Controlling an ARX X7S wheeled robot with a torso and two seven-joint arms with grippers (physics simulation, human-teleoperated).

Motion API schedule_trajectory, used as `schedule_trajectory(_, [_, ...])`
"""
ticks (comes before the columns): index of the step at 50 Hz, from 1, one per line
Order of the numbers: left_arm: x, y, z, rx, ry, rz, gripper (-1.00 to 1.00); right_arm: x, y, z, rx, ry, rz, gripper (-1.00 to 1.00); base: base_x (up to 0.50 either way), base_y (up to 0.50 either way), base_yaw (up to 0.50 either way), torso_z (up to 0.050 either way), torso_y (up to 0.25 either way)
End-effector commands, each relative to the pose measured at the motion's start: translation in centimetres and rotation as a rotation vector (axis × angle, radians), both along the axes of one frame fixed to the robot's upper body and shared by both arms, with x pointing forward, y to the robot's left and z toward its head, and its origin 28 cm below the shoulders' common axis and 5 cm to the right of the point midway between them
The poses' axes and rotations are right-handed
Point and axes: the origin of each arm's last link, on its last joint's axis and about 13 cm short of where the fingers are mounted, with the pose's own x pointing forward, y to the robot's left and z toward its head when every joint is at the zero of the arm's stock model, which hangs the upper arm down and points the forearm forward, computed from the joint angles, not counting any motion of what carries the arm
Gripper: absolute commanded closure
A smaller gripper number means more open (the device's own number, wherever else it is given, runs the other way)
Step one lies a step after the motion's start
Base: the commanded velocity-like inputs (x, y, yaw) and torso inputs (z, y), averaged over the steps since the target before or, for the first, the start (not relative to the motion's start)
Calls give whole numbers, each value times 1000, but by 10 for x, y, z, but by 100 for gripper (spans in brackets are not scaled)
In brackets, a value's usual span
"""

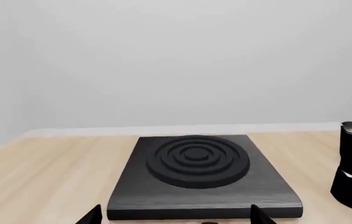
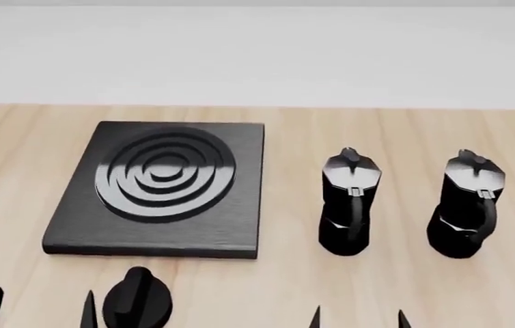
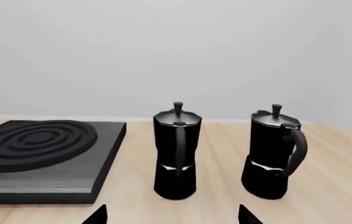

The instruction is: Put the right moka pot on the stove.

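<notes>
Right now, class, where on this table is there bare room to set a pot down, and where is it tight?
The burner rings on the stove are bare. Open wood lies between the stove and the left moka pot. It is tighter between that pot and the right moka pot, and by the knob.

Setting. A light wooden bench (image 2: 20,137) with lengthwise grain fills the lower field in all three views. Behind its far edge rises a plain, pale grey wall (image 1: 176,60), unbroken and evenly lit. Illumination is soft and diffuse; shadows on the bench surface are faint.
</notes>
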Motion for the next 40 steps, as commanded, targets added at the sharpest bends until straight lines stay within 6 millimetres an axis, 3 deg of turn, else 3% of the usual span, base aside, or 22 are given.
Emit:
schedule_trajectory(1, [0,-1,0,5,1,-4,-100,0,-1,0,3,2,-2,-100,172,0,0,0,0])
schedule_trajectory(40, [-4,1,0,3,3,-7,-100,-2,0,-1,-5,0,11,-100,188,0,0,0,0])
